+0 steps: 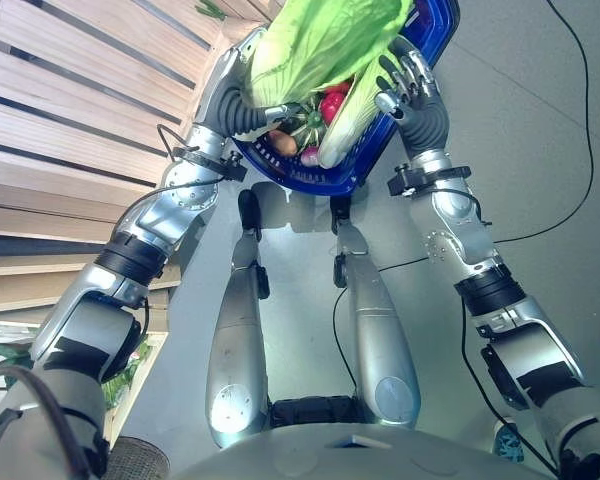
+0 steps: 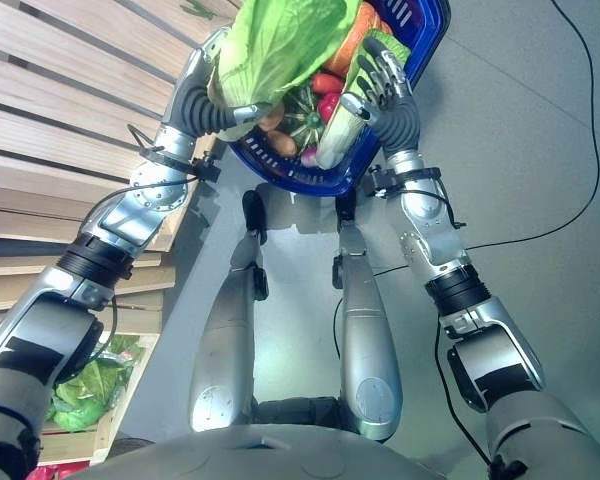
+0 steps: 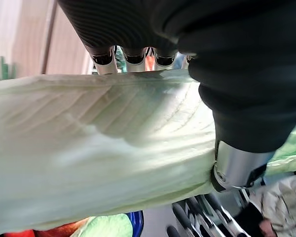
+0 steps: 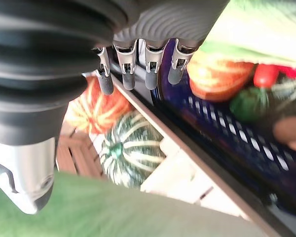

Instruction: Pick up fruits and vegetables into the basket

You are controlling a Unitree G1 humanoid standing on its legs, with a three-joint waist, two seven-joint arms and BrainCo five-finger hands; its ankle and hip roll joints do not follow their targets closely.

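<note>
A blue plastic basket hangs in front of me, holding several vegetables: a red one, a brown potato and an orange squash. My left hand is shut on a big pale green cabbage, which sits over the basket's mouth; its fingers lie over the leaf and the thumb presses from the other side. My right hand rests at the basket's right rim beside a pale green stalk. Its fingers are spread wide and hold nothing.
Slatted wooden shelves run along my left side. A crate with green leaves stands low on the left. An orange pumpkin and a striped green squash lie in a wooden bin past the basket. Grey floor lies to the right.
</note>
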